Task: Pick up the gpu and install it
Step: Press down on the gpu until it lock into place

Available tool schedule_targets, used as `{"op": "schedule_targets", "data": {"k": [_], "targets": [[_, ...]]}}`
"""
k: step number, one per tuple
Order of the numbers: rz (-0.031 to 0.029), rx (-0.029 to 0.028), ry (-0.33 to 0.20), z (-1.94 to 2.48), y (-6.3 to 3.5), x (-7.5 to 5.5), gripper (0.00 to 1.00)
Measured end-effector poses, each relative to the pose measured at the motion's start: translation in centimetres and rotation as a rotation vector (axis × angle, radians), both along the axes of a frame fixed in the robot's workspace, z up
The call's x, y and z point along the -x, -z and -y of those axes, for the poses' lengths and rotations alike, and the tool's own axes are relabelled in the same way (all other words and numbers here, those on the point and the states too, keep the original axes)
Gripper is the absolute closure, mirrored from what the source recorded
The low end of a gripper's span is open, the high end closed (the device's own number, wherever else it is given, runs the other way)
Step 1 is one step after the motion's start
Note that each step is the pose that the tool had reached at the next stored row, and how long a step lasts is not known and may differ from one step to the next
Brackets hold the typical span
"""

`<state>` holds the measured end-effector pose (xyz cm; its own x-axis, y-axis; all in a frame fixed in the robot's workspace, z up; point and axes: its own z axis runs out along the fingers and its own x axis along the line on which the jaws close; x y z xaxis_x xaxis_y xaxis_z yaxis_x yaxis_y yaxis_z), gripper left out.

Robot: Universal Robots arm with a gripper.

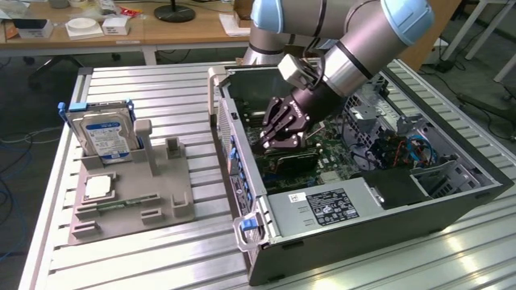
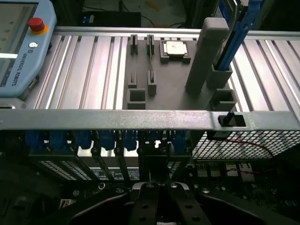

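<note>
You are well into the install stage. The black pincer (image 1: 281, 140) on the grey robot arm (image 1: 354, 48) is down inside the open grey computer case (image 1: 363, 211), low over the green motherboard (image 1: 339, 160). Its fingers are clenched together; in the wrist view the pincer (image 2: 159, 187) shows its two black fingers meeting at the tip.

Just below the fingertips in the exterior view lies a flat dark card with a green edge, the gpu (image 1: 292, 161), standing on the motherboard near the case's wall on the exterior view's left, where the blue slot clips (image 2: 101, 140) run in a row. The pincer appears to press on its upper edge; you cannot tell from these pictures whether the card is fully home in its slot.

On the ribbed metal bench (image 1: 161, 241), the grey plastic parts holder (image 1: 133, 193) sits to the exterior view's left of the case, with the silver hard drive with the blue-white label (image 1: 105, 136) upright in it, a square silver chip (image 1: 98, 186) and a thin memory stick (image 1: 125, 201) beside that.

By my reading, pickup, carry and release are done; seating remains unconfirmed.
</note>
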<state>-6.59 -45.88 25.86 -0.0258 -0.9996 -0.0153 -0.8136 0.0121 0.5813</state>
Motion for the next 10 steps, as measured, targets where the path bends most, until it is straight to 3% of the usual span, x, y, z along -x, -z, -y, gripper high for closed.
{"op": "schedule_targets", "data": {"k": [4,7,10], "targets": [[-0.0001,-0.0004,0.000,-0.01,0.01,-0.24,0.90],[0.0005,-0.0002,0.000,-0.32,0.01,-0.21,0.90],[0.0065,-0.0001,-0.001,-0.57,0.01,-0.06,0.90]]}}
